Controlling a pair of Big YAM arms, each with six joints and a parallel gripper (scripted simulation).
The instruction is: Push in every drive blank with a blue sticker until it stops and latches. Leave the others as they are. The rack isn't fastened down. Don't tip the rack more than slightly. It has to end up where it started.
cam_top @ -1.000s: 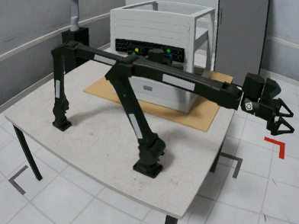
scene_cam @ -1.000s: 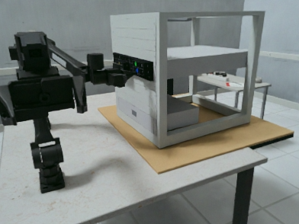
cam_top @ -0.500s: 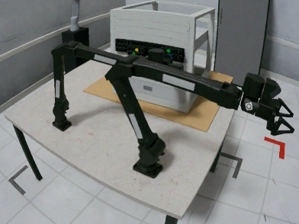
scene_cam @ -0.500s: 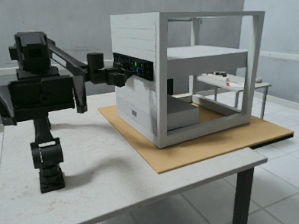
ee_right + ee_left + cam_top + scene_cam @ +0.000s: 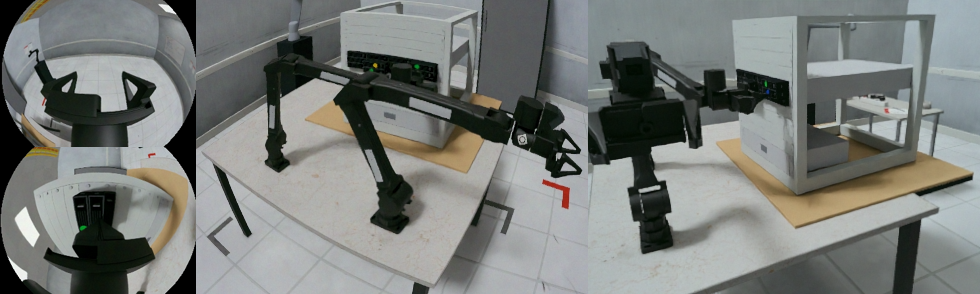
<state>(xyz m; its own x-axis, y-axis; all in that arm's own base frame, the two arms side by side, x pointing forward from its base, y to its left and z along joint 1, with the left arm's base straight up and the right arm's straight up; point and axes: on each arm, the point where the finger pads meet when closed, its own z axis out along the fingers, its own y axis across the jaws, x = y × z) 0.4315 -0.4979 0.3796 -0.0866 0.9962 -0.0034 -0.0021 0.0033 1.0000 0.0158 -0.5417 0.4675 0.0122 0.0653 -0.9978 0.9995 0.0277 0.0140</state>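
Observation:
The white rack (image 5: pixel 396 40) (image 5: pixel 763 45) (image 5: pixel 133 219) stands upright, with a black drive bay (image 5: pixel 356 60) (image 5: pixel 784 95) across its front. In the exterior view a blue sticker (image 5: pixel 768 92) shows just below a green sticker (image 5: pixel 765 83). Yellow (image 5: pixel 375 65) and green (image 5: pixel 416 66) stickers show in the top view. My left gripper (image 5: pixel 763 98) (image 5: pixel 99 220) is shut and empty, its tips at the bay front beside a green sticker (image 5: pixel 83 228); it hides the blue one in its wrist view. Whether the tips touch is unclear. My right gripper (image 5: pixel 579 161) (image 5: pixel 99 73) is open and empty, away from the rack.
The rack stands on a brown board (image 5: pixel 456 162) (image 5: pixel 828 212) on the pale table (image 5: pixel 321 200) (image 5: pixel 708 200). The right arm (image 5: pixel 421 102) reaches across in front of the rack in the top view, its gripper beyond the table's right edge. A grey cabinet (image 5: pixel 511 45) stands behind.

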